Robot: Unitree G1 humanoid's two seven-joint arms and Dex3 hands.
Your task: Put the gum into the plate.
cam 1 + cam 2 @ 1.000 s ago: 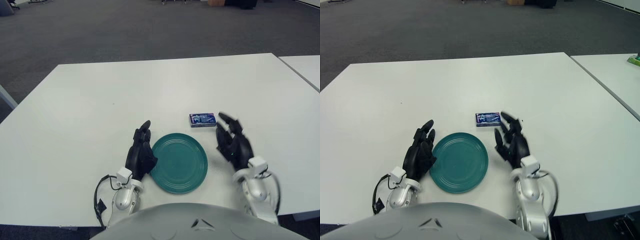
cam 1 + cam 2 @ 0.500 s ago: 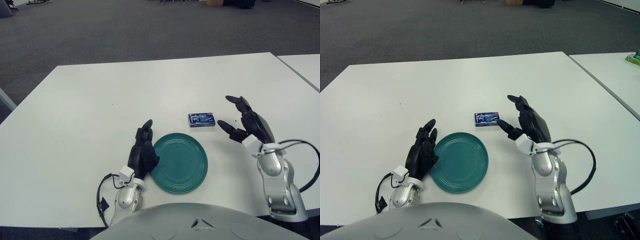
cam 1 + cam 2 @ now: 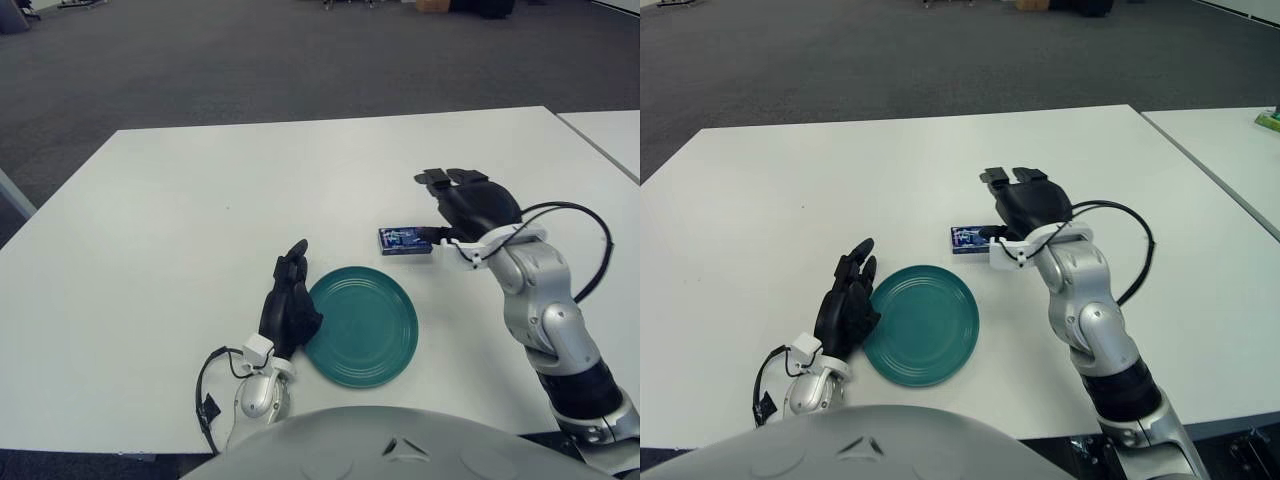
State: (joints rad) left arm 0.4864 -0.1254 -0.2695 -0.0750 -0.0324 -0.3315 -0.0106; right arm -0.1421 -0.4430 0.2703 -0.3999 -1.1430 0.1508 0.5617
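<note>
A small blue gum pack (image 3: 402, 240) lies flat on the white table just beyond the green plate (image 3: 363, 325), toward its right side. My right hand (image 3: 462, 205) hovers over the pack's right end, palm down, fingers spread and pointing left, holding nothing. The thumb sits close to the pack's right edge; I cannot tell if it touches. The hand hides part of the pack in the right eye view (image 3: 966, 238). My left hand (image 3: 288, 298) rests on the table against the plate's left rim, fingers relaxed and empty.
The white table (image 3: 200, 220) stretches far to the left and back. A second white table (image 3: 610, 130) stands at the right, separated by a narrow gap. A black cable (image 3: 585, 245) loops off my right forearm.
My right hand has risen from beside the plate, swung forward and left, and turned palm down over the gum pack's right end. The left hand has barely moved.
</note>
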